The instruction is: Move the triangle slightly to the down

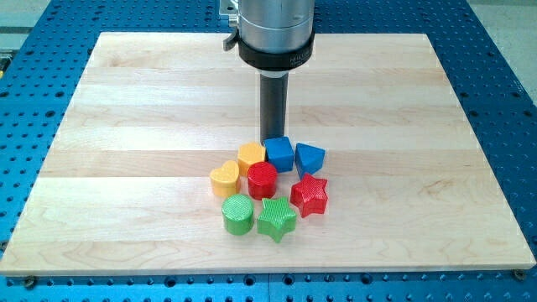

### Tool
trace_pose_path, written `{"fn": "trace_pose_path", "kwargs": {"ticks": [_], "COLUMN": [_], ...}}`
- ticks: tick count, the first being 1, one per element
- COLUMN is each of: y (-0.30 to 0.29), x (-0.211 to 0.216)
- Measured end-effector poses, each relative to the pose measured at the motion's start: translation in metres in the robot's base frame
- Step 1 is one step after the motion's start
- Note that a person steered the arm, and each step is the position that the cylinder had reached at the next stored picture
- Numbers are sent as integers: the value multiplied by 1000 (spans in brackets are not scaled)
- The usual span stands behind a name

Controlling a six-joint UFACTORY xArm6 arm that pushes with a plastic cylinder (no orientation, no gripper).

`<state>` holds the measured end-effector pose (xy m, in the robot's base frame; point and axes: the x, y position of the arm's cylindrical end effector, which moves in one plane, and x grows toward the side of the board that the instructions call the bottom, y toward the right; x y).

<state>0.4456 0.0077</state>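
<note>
We see a bright, even scene lit from above, sharp throughout with no blur. The blocks cast only small, soft shadows on the pale tabletop (126,126), and its wood shows a mild sheen without harsh glare.

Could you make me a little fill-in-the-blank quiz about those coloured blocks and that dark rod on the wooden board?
1. My tip stands just above the blue ____ block, toward the view's top.
2. The green plastic star block lies directly below the ____ cylinder block.
3. The red star block sits below the blue triangle block, on the cluster's ____ side in the view.
4. The yellow heart block lies above the green ____ block.

Missing words: cube; red; right; cylinder
</note>
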Motion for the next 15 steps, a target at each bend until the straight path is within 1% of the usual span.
{"fn": "trace_pose_path", "kwargs": {"ticks": [1,2,3,4,5,6,7,8,9,10,11,12,13,15], "y": [9,31,65,99,103,101,92,82,80,95,111,109,86,88], "x": [0,-3,-20,-25,-2,29,43,48,50,49,36,2,-4,30]}}
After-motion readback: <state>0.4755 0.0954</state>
